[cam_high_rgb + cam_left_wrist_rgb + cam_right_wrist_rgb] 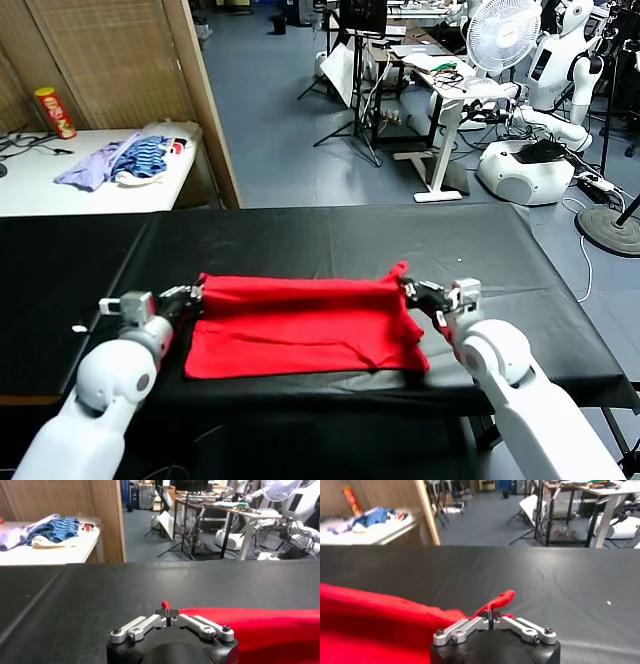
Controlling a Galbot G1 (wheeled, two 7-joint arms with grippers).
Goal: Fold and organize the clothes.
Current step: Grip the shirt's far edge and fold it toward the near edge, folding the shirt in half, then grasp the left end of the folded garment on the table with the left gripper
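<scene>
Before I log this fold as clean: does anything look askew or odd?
Mostly tidy. The red T-shirt lies folded on the black table, but its right edge bunches up where the right end effector pinches a corner. The left end effector pinches the opposite corner, where the cloth lies flat. No damage shows.

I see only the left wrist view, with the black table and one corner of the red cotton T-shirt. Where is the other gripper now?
Observer: The right gripper is at the far right corner of the red cotton T-shirt, shut on a pinch of cloth.
Operator: Is the shirt flat?
Observer: No. In the head view it is folded over itself, the far edge held up between both grippers.
Operator: And my left gripper?
Observer: The left gripper pinches the far left corner.
</scene>
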